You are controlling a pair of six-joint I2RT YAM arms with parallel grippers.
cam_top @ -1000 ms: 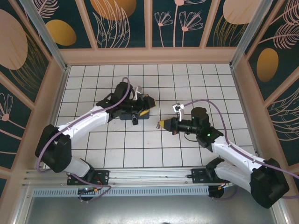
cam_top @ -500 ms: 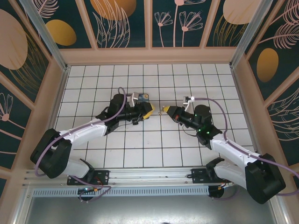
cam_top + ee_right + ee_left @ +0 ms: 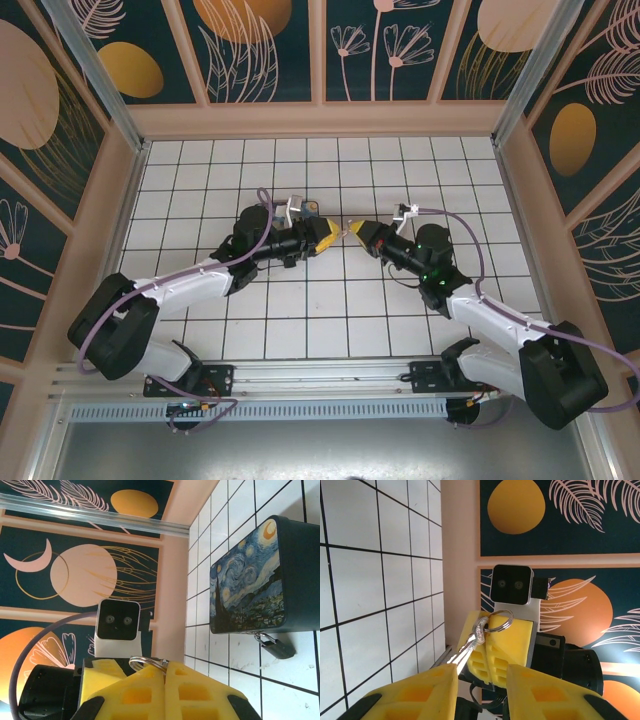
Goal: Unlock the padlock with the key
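My right gripper (image 3: 165, 680) is shut on the key (image 3: 147, 661), whose ring pokes out above its yellow pads. In the left wrist view the key (image 3: 477, 632) sticks out of those pads (image 3: 512, 642), and its blade tip reaches the inner edge of my left finger (image 3: 415, 692). My left gripper (image 3: 481, 672) stands open with a narrow gap and grips nothing. In the top view the left gripper (image 3: 328, 236) and the right gripper (image 3: 352, 229) meet tip to tip above the floor. The dark padlock (image 3: 274, 646) hangs at the edge of a painted box (image 3: 250, 580).
The box with the blue-and-yellow swirl lid lies flat on the white tiled floor (image 3: 295, 667). Tan walls with dark floral panels (image 3: 270, 50) close in the cell. Open tiles (image 3: 330, 320) lie in front of both grippers.
Both arms have lifted and swung toward each other, so the grippers now meet at mid-floor. The left gripper's jaws have narrowed. The right gripper has stayed shut on the key.
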